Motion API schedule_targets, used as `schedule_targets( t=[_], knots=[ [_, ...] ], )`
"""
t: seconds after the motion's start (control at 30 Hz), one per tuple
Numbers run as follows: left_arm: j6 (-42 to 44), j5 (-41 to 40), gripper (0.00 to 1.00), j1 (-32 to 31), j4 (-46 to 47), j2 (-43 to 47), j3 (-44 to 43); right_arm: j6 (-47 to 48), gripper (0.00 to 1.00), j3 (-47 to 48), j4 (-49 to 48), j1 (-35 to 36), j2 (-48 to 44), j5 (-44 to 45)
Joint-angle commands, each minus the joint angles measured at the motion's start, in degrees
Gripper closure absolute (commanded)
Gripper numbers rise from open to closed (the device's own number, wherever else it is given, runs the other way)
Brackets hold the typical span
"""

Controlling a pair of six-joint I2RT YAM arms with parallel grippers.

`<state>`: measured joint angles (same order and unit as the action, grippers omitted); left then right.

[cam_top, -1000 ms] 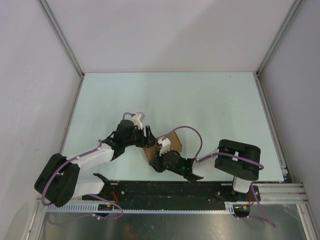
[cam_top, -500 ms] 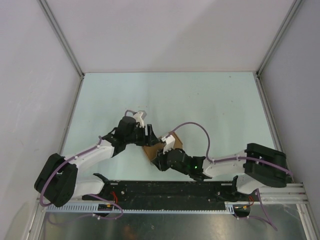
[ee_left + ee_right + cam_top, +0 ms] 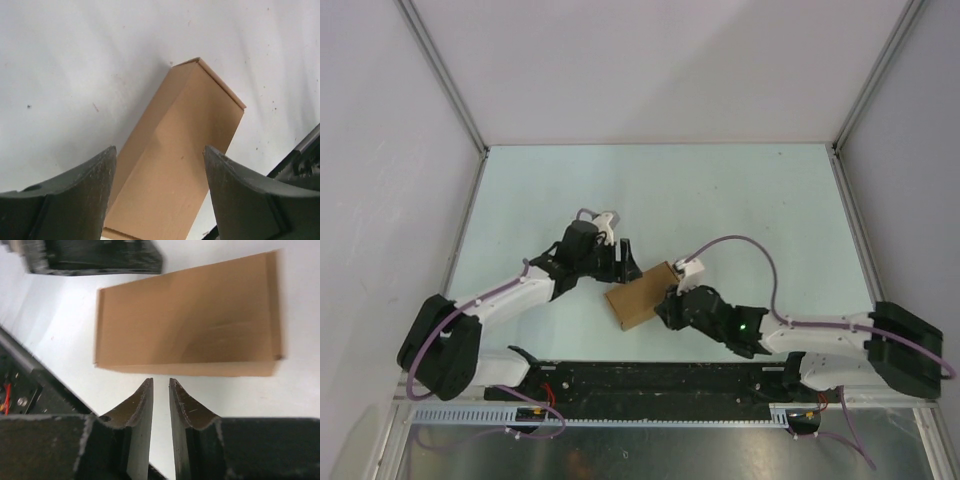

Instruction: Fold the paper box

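Jaws of the left gripper (image 3: 623, 258) stand wide apart, empty, poised over the middle of the paper box's far long side; in the left wrist view the two dark fingers (image 3: 80, 195) frame the carton with pale tabletop showing beside it, and whether they touch it cannot be told. On the right gripper (image 3: 668, 299) the jaws are parted only by a narrow slit and grip nothing, their tips just short of the box's near-right long side, as the right wrist view shows. One box is present: a plain brown carton, closed into a long rectangular block, lying flat on the pale tabletop (image 3: 740, 200) and turned on a slant. It sits between the two grippers, one at each side. Two white-and-black arms reach in to the box, the left arm (image 3: 505, 300) from its left and the right arm (image 3: 820, 335) from its right, each trailing one purple cable (image 3: 750, 245). Nearer than the box runs a single black base rail (image 3: 650, 378).
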<state>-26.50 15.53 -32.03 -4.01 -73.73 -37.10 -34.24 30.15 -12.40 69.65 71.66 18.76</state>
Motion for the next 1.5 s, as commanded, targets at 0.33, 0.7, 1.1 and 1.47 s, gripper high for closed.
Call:
schedule_targets(
  t=[0.33, 0.7, 1.1, 1.47],
  knots=[
    [3.12, 8.9, 0.26, -1.28, 9.81, -12.39, -9.04, -2.06, 0.79, -16.53, -3.41, -20.78, -17.17, -10.23],
    [4.0, 11.1, 0.3, -2.69, 12.54, -17.05, -10.54, -3.47, 0.81, -18.46, -18.09, -25.0, -4.88, -18.14],
    [5.06, 11.54, 0.34, -2.77, 13.15, -19.87, -11.5, -2.68, 0.94, -16.18, -24.33, -25.79, 2.52, -21.14],
    [4.53, 14.62, 0.35, -2.86, 14.47, -21.1, -11.33, -0.48, 0.95, -13.19, -26.79, -27.2, 8.32, -22.02]
  ],
)
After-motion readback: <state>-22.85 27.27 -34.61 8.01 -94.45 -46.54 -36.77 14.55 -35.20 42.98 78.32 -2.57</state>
